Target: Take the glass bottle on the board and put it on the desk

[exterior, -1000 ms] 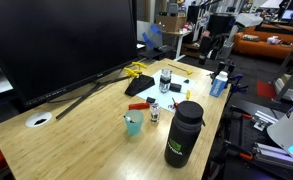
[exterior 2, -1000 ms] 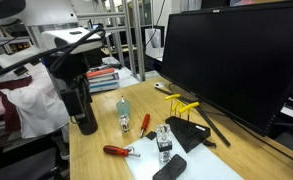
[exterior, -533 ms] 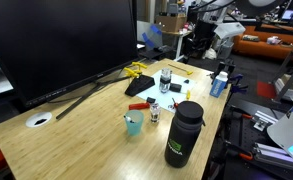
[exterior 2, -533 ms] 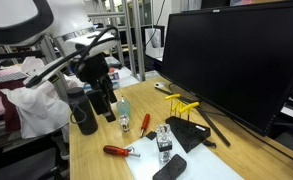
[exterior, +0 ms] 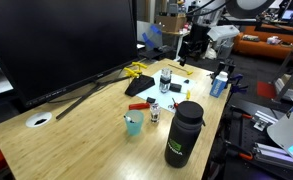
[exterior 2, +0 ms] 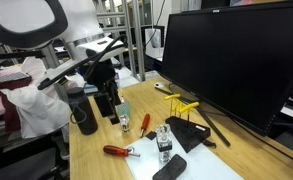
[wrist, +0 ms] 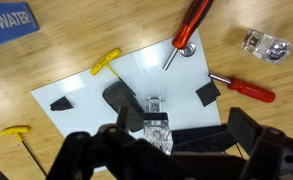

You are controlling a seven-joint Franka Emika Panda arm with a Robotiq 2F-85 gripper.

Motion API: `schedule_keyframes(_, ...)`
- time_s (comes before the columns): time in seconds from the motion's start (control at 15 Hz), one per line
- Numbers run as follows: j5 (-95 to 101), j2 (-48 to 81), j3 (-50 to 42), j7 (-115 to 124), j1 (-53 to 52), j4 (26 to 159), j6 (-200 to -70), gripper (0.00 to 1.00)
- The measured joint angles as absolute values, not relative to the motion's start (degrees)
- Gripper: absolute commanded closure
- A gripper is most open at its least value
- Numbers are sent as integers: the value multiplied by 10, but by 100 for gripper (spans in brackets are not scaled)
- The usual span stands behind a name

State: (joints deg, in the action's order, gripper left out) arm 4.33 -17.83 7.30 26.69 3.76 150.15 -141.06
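Wooden surface [wrist: 26, 70] fills the wrist view, with a blue printed label [wrist: 6, 20] at the far left edge. Next come two yellow T-handled keys, one lying off the board [wrist: 14, 130] and one reaching over the middle of its edge. The white board [wrist: 158, 78] lies flat on the wood and carries a few small black pieces [wrist: 61, 102]. Near its middle stands the glass bottle [wrist: 154, 128], seen from above, upright and just beside a black pad. A red-handled screwdriver [wrist: 191, 20] touches the board's far edge with its tip. A second red-handled tool [wrist: 248, 88] lies to the right, and a tiny clear bottle [wrist: 266, 45] stands on bare wood beyond it. The tool [wrist: 181, 140] has its two dark fingers spread wide, pinching nothing and clear of the glass bottle. In an exterior view, a teal cup [exterior: 133, 124], the glass bottle [exterior: 165, 79] on the board behind it, and a black flask [exterior: 183, 133] follow in turn.
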Motion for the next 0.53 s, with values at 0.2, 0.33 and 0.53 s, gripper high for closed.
schedule_keyframes(0.2,43,-178,73,267,36,1502,-1411,0)
schedule_keyframes(0.33,43,-178,73,267,36,1500,-1411,0)
schedule_keyframes(0.53,43,-177,73,270,36,1498,-1411,0)
